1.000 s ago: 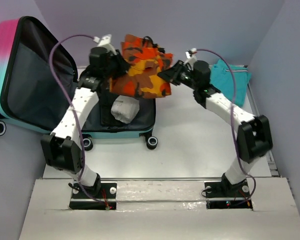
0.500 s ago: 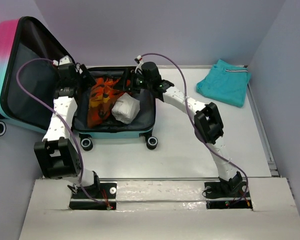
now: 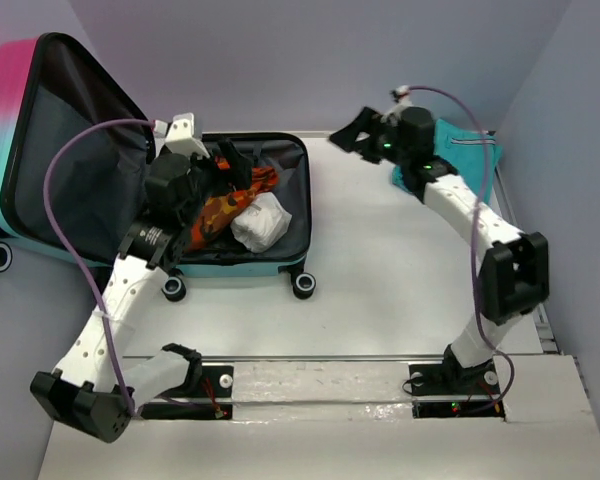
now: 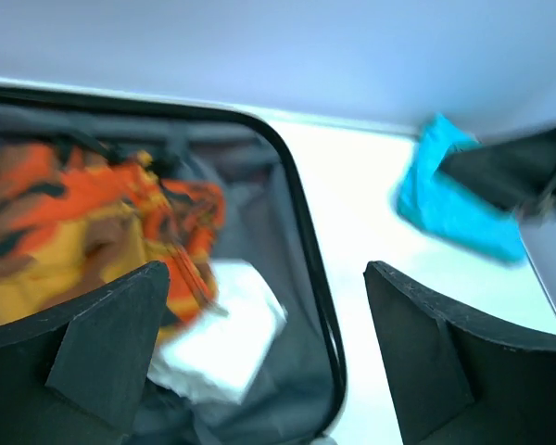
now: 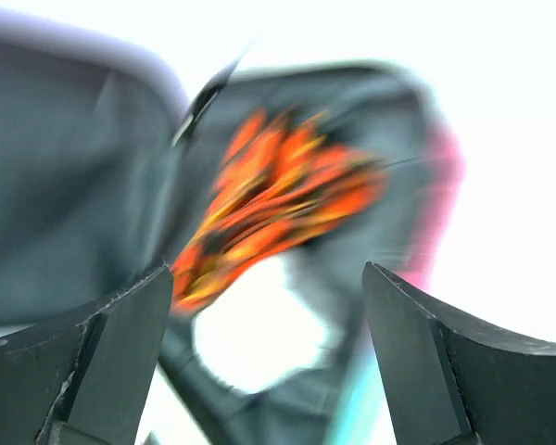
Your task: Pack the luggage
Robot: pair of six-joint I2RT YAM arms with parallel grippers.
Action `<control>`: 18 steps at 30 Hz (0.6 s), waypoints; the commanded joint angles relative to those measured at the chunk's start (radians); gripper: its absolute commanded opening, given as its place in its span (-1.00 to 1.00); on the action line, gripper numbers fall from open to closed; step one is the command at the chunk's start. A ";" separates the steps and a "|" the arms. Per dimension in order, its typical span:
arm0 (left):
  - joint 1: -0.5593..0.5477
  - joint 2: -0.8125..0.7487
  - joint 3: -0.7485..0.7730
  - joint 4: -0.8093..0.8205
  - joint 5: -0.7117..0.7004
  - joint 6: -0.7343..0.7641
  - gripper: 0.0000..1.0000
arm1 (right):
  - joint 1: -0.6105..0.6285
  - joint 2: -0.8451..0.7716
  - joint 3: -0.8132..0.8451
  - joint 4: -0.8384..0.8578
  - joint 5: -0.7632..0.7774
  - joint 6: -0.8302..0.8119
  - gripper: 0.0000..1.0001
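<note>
1. Luggage lies open at the table's 10 o'clock: pink-to-teal hard shell, dark grey fabric lining, black wheels.
2. Inside: crumpled orange camouflage cloth, with a white bundle touching at its 3 o'clock.
3. Folded teal garment at 2 o'clock.
4. Left gripper over the case, right gripper by the garment. Both are spread wide and empty.
</note>
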 commanded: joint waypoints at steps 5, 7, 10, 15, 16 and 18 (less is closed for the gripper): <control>-0.125 -0.280 -0.262 0.051 0.133 0.044 0.98 | -0.367 -0.191 -0.337 0.029 0.398 -0.010 0.65; -0.131 -0.358 -0.327 0.052 0.145 0.056 0.98 | -0.423 -0.157 -0.351 0.007 0.519 -0.032 0.67; -0.132 -0.436 -0.390 0.066 0.121 0.076 0.98 | -0.466 -0.058 -0.287 -0.066 0.542 -0.085 0.70; -0.132 -0.478 -0.436 0.095 0.105 0.097 0.98 | -0.466 0.122 -0.099 -0.189 0.571 -0.203 0.71; -0.131 -0.478 -0.442 0.098 0.107 0.099 0.98 | -0.466 0.147 -0.065 -0.213 0.587 -0.216 0.71; -0.131 -0.475 -0.448 0.092 0.117 0.108 0.98 | -0.466 0.206 0.003 -0.244 0.605 -0.258 0.70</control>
